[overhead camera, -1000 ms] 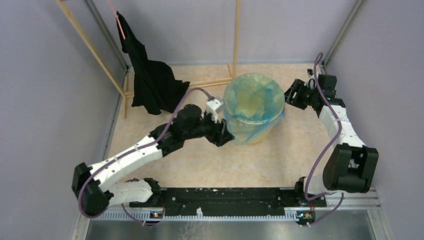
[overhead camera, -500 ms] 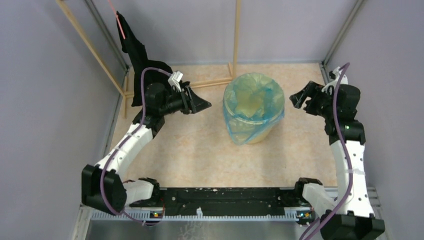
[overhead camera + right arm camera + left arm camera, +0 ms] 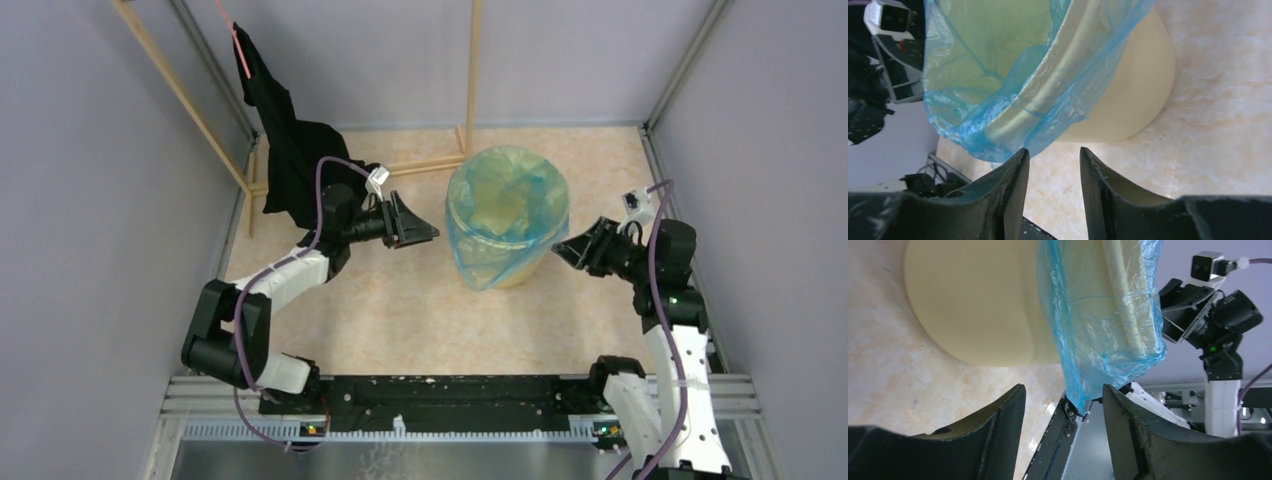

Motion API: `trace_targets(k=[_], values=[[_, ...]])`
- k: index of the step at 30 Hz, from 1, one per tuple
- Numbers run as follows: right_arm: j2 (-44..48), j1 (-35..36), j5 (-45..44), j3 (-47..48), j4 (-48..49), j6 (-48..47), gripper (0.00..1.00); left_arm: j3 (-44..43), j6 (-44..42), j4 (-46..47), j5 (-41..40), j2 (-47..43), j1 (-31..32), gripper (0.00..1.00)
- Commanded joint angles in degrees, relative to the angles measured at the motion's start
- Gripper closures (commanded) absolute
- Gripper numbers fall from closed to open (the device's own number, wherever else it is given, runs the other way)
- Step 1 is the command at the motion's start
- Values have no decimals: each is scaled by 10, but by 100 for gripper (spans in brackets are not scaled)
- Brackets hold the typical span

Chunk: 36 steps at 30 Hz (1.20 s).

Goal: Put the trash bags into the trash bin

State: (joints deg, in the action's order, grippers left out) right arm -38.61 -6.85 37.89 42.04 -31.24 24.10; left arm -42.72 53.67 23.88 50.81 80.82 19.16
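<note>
The yellow trash bin [image 3: 520,268] stands upright in the middle of the table. The light-blue trash bag [image 3: 505,205] lines it, its edge folded over the rim and hanging down the outside. My left gripper [image 3: 428,232] is open and empty, a short gap left of the bin. My right gripper [image 3: 560,250] is open and empty, just right of the bin near the hanging film. The left wrist view shows the bin [image 3: 978,305] and the bag [image 3: 1098,315]. The right wrist view shows the bin [image 3: 1133,95] and the bag [image 3: 998,85].
A black cloth [image 3: 295,160] hangs from a wooden frame [image 3: 472,70] at the back left, close behind my left arm. Grey walls close in the table on three sides. A black rail [image 3: 450,392] runs along the near edge.
My left gripper moved back and slightly left, away from the bin. My right arm swung toward the near edge and inward, bringing its gripper close to the bin's right side. Bin and bag have not moved.
</note>
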Motion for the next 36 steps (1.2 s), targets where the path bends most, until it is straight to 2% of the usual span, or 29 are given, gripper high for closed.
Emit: trace_targets(k=[1,9,12,18,20,25,29,32,36], values=[[-12,5,70,-25,119,57,58,7,46,120,21,29,23,40],[-47,5,75,-53,189,76,59,-24,77,170,9,97,53,44],[-59,5,69,-70,208,80,67,-33,87,180,4,118,57,48],[-80,5,59,-108,224,79,95,-35,99,197,0,140,58,51],[-81,5,58,-117,224,79,99,-38,101,199,-1,145,58,51],[-80,6,51,-133,225,78,100,-50,122,225,3,164,57,55],[-87,6,27,-129,213,65,100,-51,146,258,2,183,57,66],[-95,6,-14,-120,184,53,100,-45,151,269,0,195,57,80],[-111,6,-23,-125,197,62,100,-36,148,261,-4,201,57,97]])
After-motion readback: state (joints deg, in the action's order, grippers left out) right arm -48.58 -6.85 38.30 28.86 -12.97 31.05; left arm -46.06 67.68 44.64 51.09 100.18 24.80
